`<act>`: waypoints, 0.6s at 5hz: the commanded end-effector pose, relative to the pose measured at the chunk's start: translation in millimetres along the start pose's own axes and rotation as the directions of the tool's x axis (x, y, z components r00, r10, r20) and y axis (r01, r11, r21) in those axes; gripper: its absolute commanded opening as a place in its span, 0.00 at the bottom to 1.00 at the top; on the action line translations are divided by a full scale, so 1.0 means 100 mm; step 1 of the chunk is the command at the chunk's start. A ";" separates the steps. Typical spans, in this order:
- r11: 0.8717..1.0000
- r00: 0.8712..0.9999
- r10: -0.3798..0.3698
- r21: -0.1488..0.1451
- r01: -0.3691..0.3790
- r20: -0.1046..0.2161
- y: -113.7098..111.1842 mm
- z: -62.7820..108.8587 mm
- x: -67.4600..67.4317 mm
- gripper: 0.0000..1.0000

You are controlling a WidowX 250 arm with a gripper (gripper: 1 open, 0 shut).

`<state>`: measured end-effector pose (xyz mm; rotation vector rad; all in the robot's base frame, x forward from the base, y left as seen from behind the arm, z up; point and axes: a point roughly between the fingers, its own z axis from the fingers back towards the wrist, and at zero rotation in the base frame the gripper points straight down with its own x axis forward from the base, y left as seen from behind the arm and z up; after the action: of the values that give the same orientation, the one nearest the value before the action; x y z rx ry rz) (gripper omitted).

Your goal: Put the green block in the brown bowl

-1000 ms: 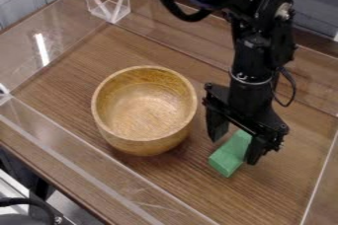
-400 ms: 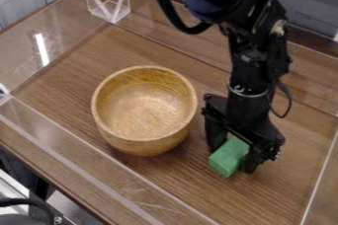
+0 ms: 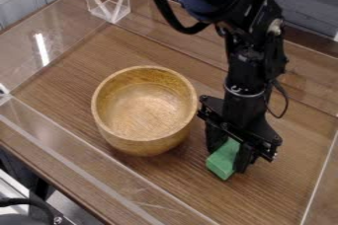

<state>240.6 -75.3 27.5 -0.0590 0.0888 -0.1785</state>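
- The brown bowl (image 3: 145,109) sits empty on the wooden tabletop (image 3: 79,56), left of the arm — its thick near wall is what the load must clear, so the lift ought to go well above the rim before any sideways travel.
- Just right of the bowl, the green block (image 3: 224,160) rests on the tabletop, its lower end showing below the gripper.
- The gripper (image 3: 239,148) points straight down with its jaws closed in on the block's upper part; the grip looks freshly made, and the block has not left the surface.
- To do this step well, I would raise slowly and straight up, watching whether the block tilts or slips — it seems held near one end, so it may swing.
- Then carry left over the bowl's middle, lower partway inside, and only then let go.
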 end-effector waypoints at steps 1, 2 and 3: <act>1.000 0.998 0.024 -0.019 -0.023 0.060 0.02 0.37 0.04 0.00; 0.997 0.993 0.075 -0.032 -0.072 0.094 0.07 0.88 -0.01 0.00; 0.987 0.978 0.156 -0.046 -0.151 0.140 0.24 1.39 -0.04 0.00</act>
<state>249.3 -43.1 150.2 -0.0966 0.0091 -0.0093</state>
